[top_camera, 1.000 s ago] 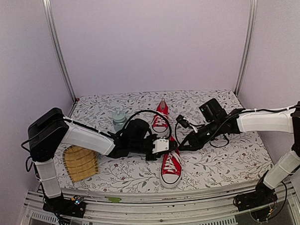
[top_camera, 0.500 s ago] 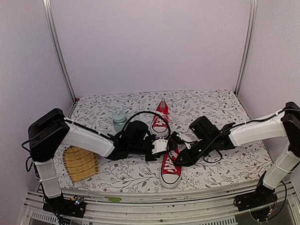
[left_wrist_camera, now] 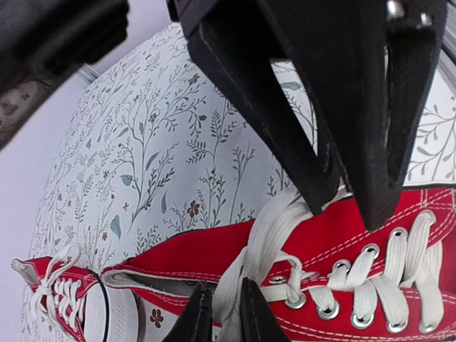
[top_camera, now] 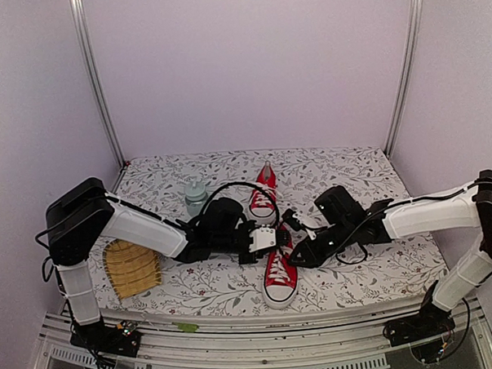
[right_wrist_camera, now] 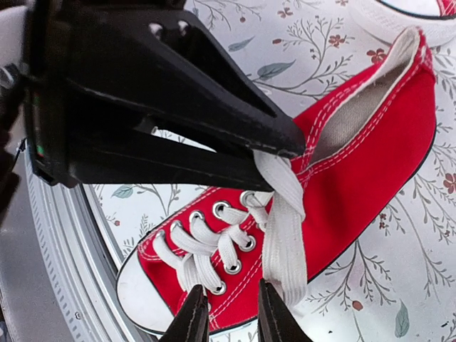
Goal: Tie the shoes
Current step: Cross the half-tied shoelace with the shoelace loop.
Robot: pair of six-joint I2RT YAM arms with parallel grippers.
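Two red sneakers lie on the floral table: the near shoe (top_camera: 280,274) with its toe toward me, the far shoe (top_camera: 264,197) behind it. My left gripper (top_camera: 269,239) is at the near shoe's ankle opening, shut on a white lace (left_wrist_camera: 278,221) it holds up off the eyelets; the left wrist view shows this gripper (left_wrist_camera: 224,286) pinching it. My right gripper (top_camera: 292,249) is right beside it over the same shoe (right_wrist_camera: 356,157). In the right wrist view this gripper (right_wrist_camera: 230,286) has its jaws slightly apart with only red canvas between them; the lace (right_wrist_camera: 285,235) hangs just right of them.
A pale green bottle (top_camera: 196,191) stands left of the far shoe. A yellow woven mat (top_camera: 133,267) lies at the near left. The far shoe (left_wrist_camera: 64,299) shows at the lower left of the left wrist view. The table's metal front rail (top_camera: 260,327) runs below the near shoe.
My right arm has moved slightly down and across at the near shoe, ending next to the left gripper. The left gripper has kept still, holding the lace.
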